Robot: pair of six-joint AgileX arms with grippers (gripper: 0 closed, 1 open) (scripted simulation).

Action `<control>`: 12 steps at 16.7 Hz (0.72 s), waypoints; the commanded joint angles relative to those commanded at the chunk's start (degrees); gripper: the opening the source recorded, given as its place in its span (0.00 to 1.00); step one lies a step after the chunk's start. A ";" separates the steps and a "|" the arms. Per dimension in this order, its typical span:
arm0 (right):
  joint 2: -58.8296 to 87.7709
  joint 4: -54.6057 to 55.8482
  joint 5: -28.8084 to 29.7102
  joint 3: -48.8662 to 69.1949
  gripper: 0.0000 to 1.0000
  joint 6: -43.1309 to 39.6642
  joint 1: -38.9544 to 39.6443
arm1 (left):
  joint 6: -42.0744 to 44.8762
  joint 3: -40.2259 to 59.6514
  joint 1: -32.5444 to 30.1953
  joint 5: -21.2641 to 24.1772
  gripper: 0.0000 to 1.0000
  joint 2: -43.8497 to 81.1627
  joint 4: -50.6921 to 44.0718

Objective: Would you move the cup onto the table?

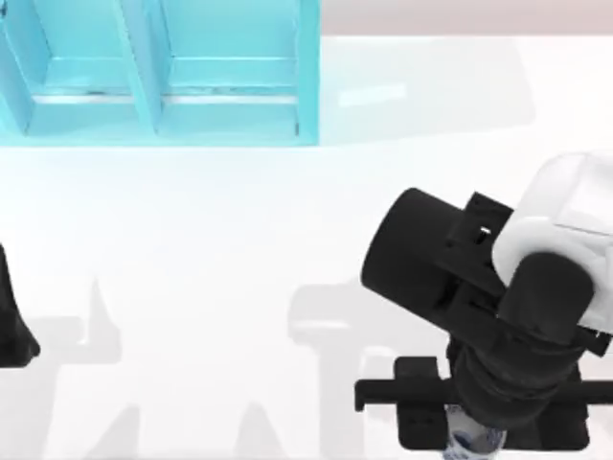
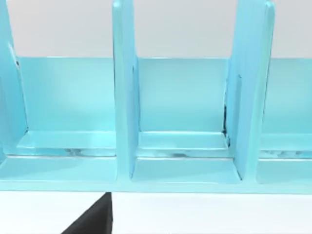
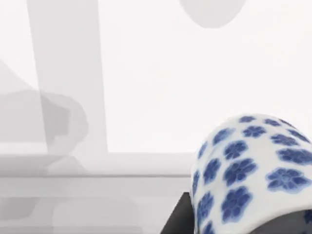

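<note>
The cup [image 1: 472, 442], white with blue flower spots, sits at the front right of the table [image 1: 211, 268], between the black fingers of my right gripper [image 1: 476, 433]. The gripper is shut on the cup, and the right arm's dark wrist hangs above it and hides most of it from above. In the right wrist view the cup [image 3: 253, 170] looms close, with one black finger [image 3: 178, 218] pressed against its side and the white table [image 3: 156, 87] behind it. My left arm [image 1: 11, 326] rests at the table's left edge.
A teal-blue shelf unit [image 1: 158, 72] with upright dividers stands at the back left; the left wrist view faces its compartments [image 2: 183, 117]. The right arm's white and black body [image 1: 536, 259] hangs over the right side of the table.
</note>
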 joint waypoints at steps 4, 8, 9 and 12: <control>1.35 7.59 0.03 -6.15 0.00 0.05 0.14 | 0.00 0.00 0.00 0.00 1.00 0.00 0.00; 2.05 11.46 0.05 -9.28 0.00 0.07 0.21 | 0.00 0.00 0.00 0.00 1.00 0.00 0.00; 2.05 11.46 0.05 -9.28 0.00 0.07 0.21 | 0.00 0.00 0.00 0.00 1.00 0.00 0.00; 2.05 11.46 0.05 -9.28 0.08 0.07 0.21 | 0.00 0.00 0.00 0.00 1.00 0.00 0.00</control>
